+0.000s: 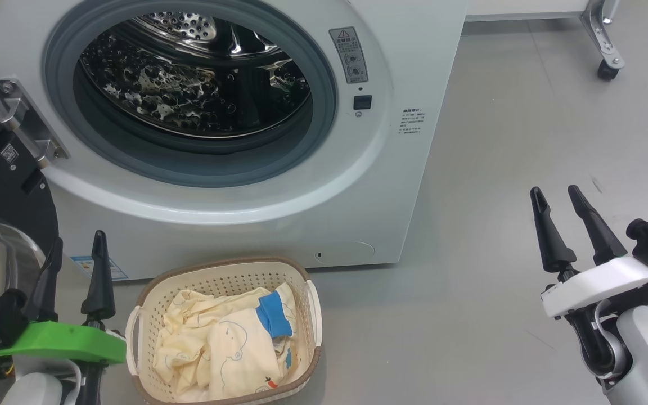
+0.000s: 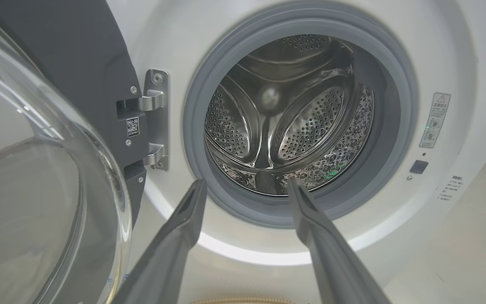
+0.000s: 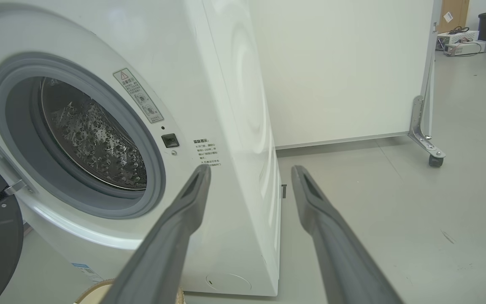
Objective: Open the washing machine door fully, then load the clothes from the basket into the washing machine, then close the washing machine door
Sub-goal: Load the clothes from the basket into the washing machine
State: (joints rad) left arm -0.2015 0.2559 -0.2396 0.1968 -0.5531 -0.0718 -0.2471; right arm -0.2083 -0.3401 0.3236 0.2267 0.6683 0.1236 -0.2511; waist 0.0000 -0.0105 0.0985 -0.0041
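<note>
Head camera high up, tilted down on the washing machine (image 1: 380, 197) front and the basket (image 1: 220, 281) on the floor (image 1: 498, 253), fairly near. Left wrist camera low and close, facing almost straight into the drum (image 2: 285, 126), the washing machine door (image 2: 36, 160) crowding its left. Right wrist camera off to the right, looking slantwise across the machine's front and side. All three share the drum mouth and warning label (image 1: 349, 54).

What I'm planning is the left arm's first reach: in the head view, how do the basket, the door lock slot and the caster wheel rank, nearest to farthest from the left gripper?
1. basket, on the floor right beside the left gripper.
2. door lock slot, on the washing machine front, right of the drum.
3. caster wheel, far upper right.
</note>
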